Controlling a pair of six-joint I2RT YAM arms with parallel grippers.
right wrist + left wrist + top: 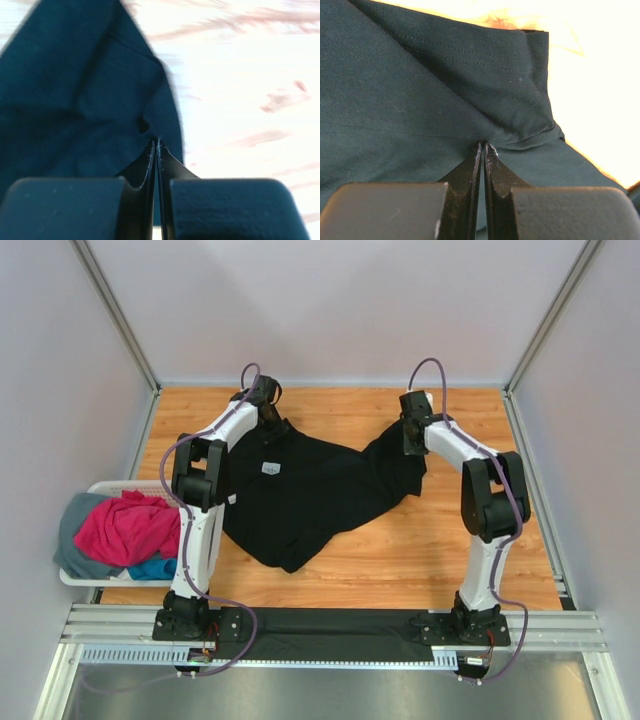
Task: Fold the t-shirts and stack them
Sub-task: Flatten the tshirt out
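Wooden desk point(420, 560) inside white walls, arm bases sitting at its near edge. Near left, a white basket point(85, 578) is sitting at the desk's edge and holding the queue: pink t-shirt point(125, 528) on top, blue t-shirt point(152, 568) and grey t-shirt point(75, 530) peeking out beneath. My guess is they're parked there so only one garment is occupying the work area.

Black t-shirt point(310, 490) is lying rumpled mid-desk, with its near part bunched and a white label point(270, 468) showing. Both arms are reaching over it to its far side.

Left fingers point(485, 152) are clenching a pinch of black cloth at the far-left corner, and the fabric is puckering at the tips. Right fingers point(151, 150) are pressing together at the same shirt's far-right edge. That view is blurring, but they look to be nipping the cloth edge.

I'm reading this as a two-corner hold for pulling the shirt taut and flat before folding. Nothing is looking folded or stacked yet.
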